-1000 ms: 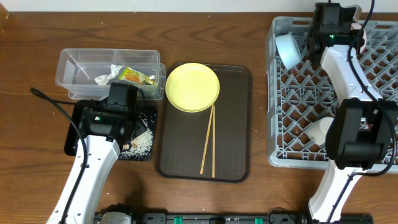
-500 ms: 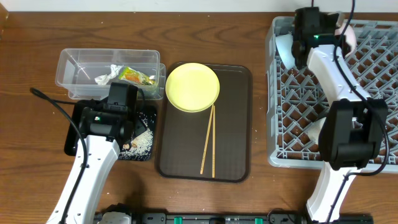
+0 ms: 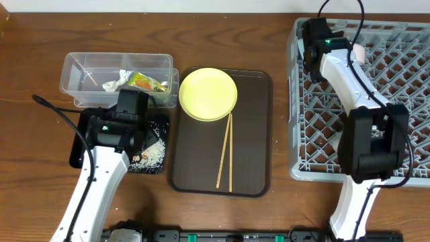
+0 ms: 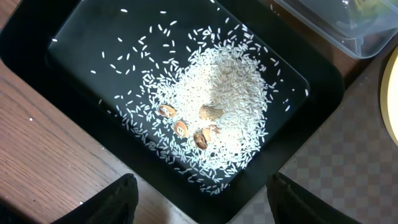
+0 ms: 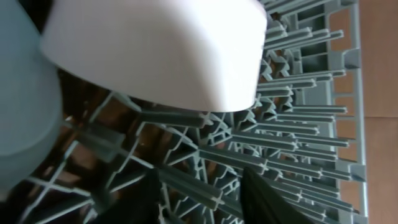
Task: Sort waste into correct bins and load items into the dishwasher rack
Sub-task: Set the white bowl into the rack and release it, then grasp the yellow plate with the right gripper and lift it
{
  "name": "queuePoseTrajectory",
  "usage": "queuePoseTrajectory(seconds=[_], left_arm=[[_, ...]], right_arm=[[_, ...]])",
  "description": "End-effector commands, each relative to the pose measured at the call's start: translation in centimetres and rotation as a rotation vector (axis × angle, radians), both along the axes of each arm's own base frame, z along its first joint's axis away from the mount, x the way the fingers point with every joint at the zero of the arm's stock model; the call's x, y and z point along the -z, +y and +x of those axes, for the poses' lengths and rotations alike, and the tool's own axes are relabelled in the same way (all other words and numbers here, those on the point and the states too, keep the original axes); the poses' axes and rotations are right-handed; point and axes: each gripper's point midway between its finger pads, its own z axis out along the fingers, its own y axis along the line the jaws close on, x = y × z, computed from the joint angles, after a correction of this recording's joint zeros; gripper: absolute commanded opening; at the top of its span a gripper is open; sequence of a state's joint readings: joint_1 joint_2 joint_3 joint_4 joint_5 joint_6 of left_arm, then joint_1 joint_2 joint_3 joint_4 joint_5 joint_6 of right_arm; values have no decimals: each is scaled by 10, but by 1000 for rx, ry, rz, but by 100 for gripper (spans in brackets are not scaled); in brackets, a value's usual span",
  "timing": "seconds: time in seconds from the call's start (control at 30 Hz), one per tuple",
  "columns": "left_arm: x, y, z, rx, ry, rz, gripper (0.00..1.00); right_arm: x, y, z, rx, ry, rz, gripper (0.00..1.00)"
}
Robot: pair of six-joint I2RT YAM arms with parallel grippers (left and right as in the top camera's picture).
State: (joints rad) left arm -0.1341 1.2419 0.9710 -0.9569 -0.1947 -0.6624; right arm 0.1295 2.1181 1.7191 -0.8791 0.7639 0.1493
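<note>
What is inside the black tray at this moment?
The black tray holds a heap of white rice with a few brown scraps in it. Overhead, the left arm covers most of the tray.

Only the right arm is doing anything. The right gripper (image 5: 208, 200) is sliding left along the top edge of the dishwasher rack (image 3: 403, 101), going from around the middle of that edge to its top-left corner. The rest of the arm is swinging left with it. From overhead, the wrist is now covering the light blue bowl (image 5: 25, 93), which was in plain sight a second ago.
</note>
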Motion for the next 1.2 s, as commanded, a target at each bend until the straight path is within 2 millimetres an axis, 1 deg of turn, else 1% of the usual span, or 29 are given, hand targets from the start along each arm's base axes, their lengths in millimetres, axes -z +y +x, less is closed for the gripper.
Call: queuePoseTrajectory(seconds=[0.0,0.03,0.1,0.13,0.17,0.2,0.3,0.33,0.4,0.5,0.63,0.77,0.83,0.9,1.03,1.17], left_arm=[[1,5,0,-26,0,18,69],[1,5,0,-26,0,18,69],[1,5,0,-26,0,18,69],[1,5,0,-26,-1,18,69],[1,5,0,-26,-1,19,69],[1,5,0,-26,-1,18,70],[1,5,0,-26,0,18,69],[1,5,0,-26,0,18,70],[1,5,0,-26,0,18,69],[1,5,0,-26,0,18,69],[1,5,0,-26,0,18,69],[1,5,0,-26,1,18,69],[1,5,0,-26,1,18,70],[1,5,0,-26,1,18,69],[1,5,0,-26,0,18,69],[1,5,0,-26,0,18,69]], right_arm=[[-45,10,1,-6,-133,91,51],[-54,17,2,-25,-162,143,55],[-67,44,5,-98,-203,309,59],[-74,64,5,-154,-215,426,59],[-79,90,3,-227,-214,565,60],[-84,110,1,-287,-210,665,60],[-99,180,-9,-488,-172,983,60],[-102,196,-13,-529,-156,1045,60],[-98,217,-20,-569,-117,1089,60],[-80,236,-25,-582,-61,1059,61],[-47,260,-30,-585,19,1006,61],[-3,282,-37,-564,108,932,61],[22,286,-40,-506,140,890,61],[42,287,-41,-455,156,858,60],[71,294,-43,-398,184,860,59],[94,302,-44,-363,202,865,50]])
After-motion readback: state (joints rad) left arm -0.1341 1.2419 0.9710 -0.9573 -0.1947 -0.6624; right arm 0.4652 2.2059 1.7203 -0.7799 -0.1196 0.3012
